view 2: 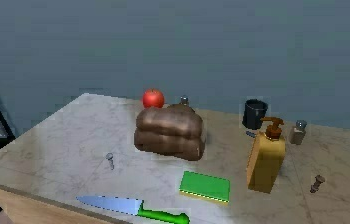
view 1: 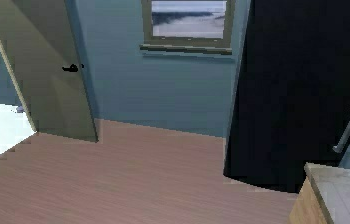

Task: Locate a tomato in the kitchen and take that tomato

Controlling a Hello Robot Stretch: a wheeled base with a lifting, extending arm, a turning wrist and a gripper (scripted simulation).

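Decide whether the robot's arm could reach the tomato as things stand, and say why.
Probably not straight on: the tomato sits just behind the bread loaf, which blocks the way.

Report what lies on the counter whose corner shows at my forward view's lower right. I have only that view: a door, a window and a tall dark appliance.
Observer: In the arm side view, a red tomato sits on the marble counter, toward its far edge by the wall.
Operator: Name what is nearest to it.
Observer: A brown bread loaf lies right in front of the tomato.
Operator: Flag anything sharp.
Observer: A knife with a blue blade and a green handle lies at the counter's near edge.
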